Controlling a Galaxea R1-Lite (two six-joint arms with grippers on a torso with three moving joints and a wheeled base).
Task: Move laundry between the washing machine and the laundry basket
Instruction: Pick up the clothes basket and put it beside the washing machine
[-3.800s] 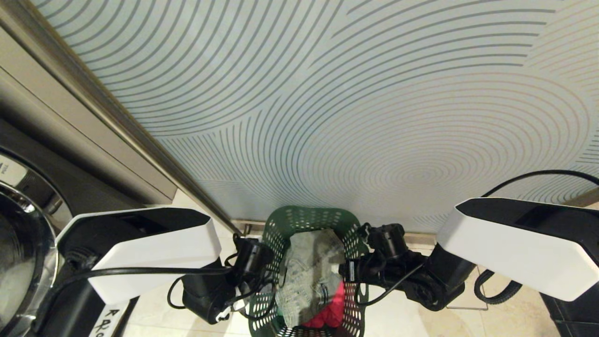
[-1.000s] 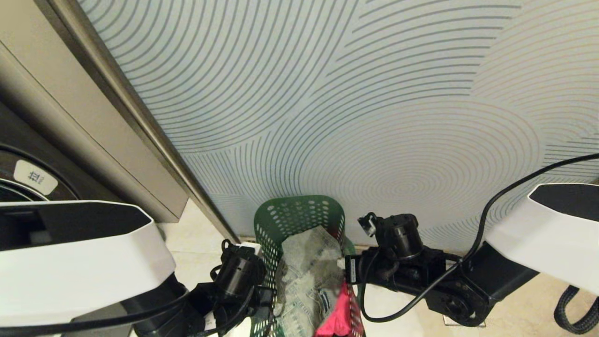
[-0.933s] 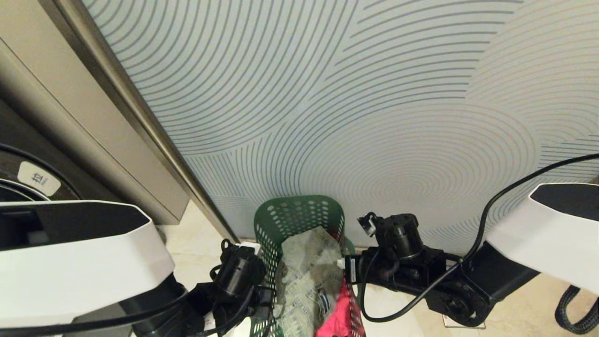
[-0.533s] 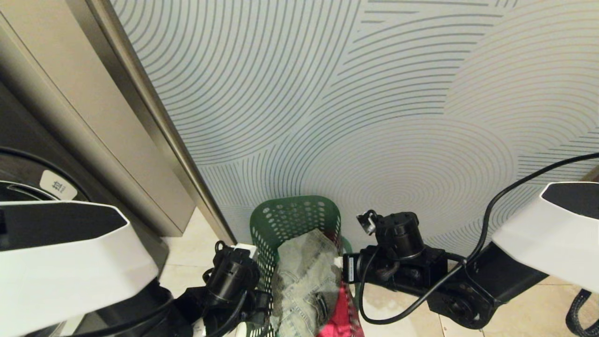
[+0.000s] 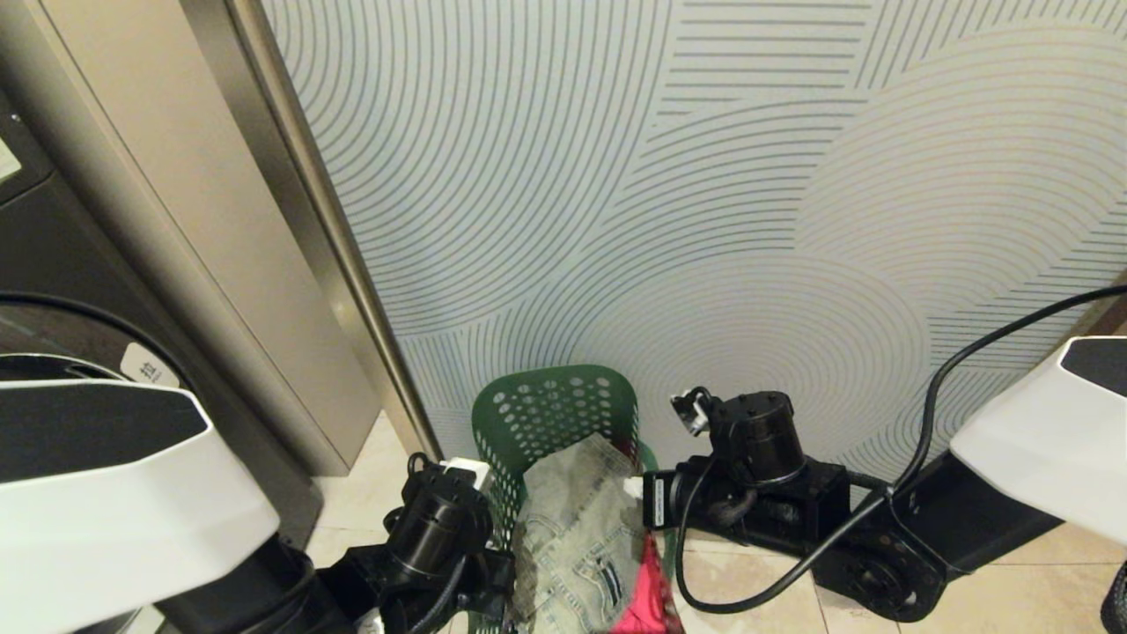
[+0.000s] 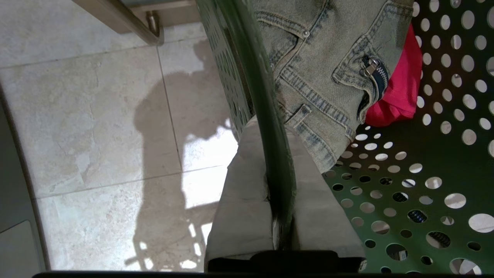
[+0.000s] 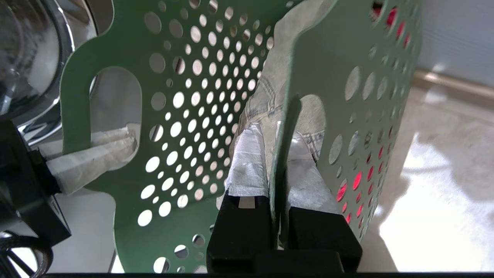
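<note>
The laundry basket [image 5: 555,414] is held above the tiled floor against the patterned wall, right of the washing machine [image 5: 53,264], holding jeans [image 6: 316,77] and a red garment [image 6: 397,92]. Left gripper [image 6: 279,200] and right gripper [image 7: 279,170] are each clamped on opposite rim walls. Judged light, stiff but flexing plastic; rim handle slots are the sound holds.

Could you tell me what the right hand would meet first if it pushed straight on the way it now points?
The right hand, shut on the laundry basket wall at the handle slot, points into the basket; it would likely press into the jeans first, though depth is uncertain.
</note>
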